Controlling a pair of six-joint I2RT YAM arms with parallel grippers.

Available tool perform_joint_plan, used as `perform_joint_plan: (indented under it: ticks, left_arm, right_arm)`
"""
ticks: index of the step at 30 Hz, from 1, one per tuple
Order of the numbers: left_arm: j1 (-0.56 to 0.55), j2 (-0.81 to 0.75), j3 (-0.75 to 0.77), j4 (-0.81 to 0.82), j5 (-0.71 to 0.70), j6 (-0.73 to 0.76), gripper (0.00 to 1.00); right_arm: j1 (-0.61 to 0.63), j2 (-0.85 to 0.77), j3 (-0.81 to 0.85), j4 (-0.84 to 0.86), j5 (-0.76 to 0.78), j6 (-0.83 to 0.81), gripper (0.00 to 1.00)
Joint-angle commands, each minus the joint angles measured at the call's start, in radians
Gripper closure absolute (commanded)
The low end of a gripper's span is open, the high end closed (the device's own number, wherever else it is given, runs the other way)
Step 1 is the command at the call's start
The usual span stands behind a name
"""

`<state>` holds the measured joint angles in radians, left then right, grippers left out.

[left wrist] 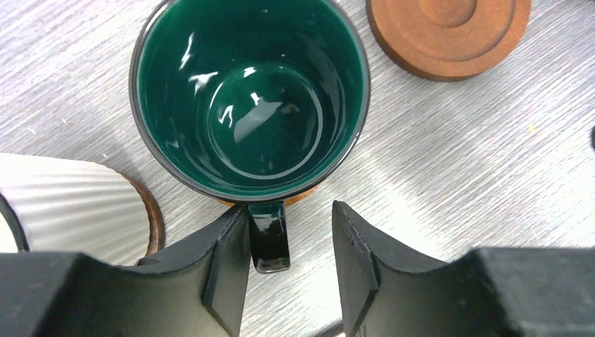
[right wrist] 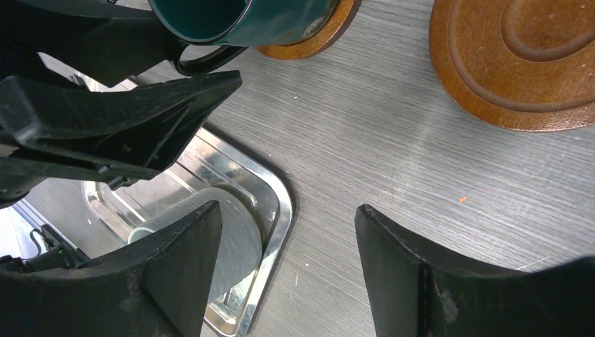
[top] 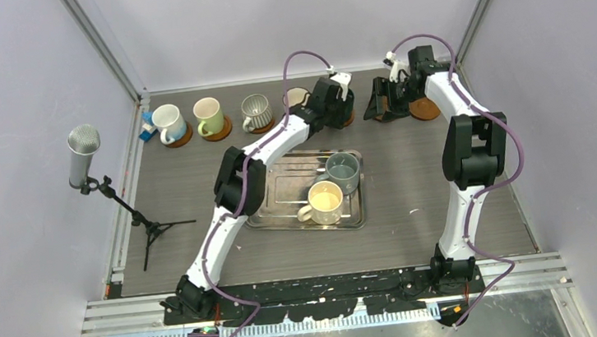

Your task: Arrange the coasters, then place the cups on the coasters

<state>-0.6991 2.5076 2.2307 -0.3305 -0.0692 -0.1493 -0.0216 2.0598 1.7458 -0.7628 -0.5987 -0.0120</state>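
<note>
A: Teal mug (left wrist: 249,105) vs L gripper (left wrist: 289,216)?
B: Upright on its coaster (left wrist: 298,198), just ahead of the fingertips. Handle sits btwn them, close by one finger, gap to the other. Jaws apart, no grip.
A: R gripper (right wrist: 288,212)?
B: Wide open, nothing btwn, above tabletop near a bare coaster (right wrist: 519,63).

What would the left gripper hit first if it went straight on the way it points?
The teal mug: its handle sits between the left gripper's open fingers, so the mug's wall looks first in line. Depth is unclear; the fingers could reach the table instead.
</note>
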Motion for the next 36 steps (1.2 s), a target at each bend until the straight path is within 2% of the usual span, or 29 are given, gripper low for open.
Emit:
perform_joint_plan:
  ticks: [1, 7, 11, 16, 22, 28, 31, 36]
  left_arm:
    - [-0.008, -0.108, -0.006, 0.067, 0.001, 0.002, 0.52]
    - [-0.004, -0.184, -0.028, 0.035, -0.017, 0.074, 0.37]
    - [0.010, -0.312, -0.156, 0.052, 0.048, 0.122, 0.28]
    - [0.043, -0.501, -0.338, -0.003, 0.166, 0.201, 0.19]
    - [0.152, -0.701, -0.618, -0.078, 0.334, 0.274, 0.19]
    - [0.240, -0.872, -0.863, -0.173, 0.507, 0.537, 0.22]
    - [0.240, -0.943, -0.993, -0.211, 0.540, 0.671, 0.23]
    - [0.240, -0.971, -1.075, -0.241, 0.546, 0.730, 0.25]
  right_arm:
    - [-0.003, -0.030, 0.023, 0.030, -0.007, 0.007, 0.26]
    - [-0.004, -0.045, 0.020, 0.014, -0.009, -0.027, 0.26]
    - [-0.003, -0.072, -0.007, 0.009, -0.017, -0.057, 0.26]
    - [-0.003, -0.100, -0.044, -0.027, -0.027, -0.094, 0.26]
    - [0.008, -0.149, -0.131, -0.068, -0.014, -0.156, 0.26]
    - [0.062, -0.191, -0.212, -0.103, -0.018, -0.222, 0.27]
    - [0.084, -0.220, -0.255, -0.129, -0.023, -0.283, 0.27]
    - [0.092, -0.270, -0.339, -0.223, -0.023, -0.430, 0.29]
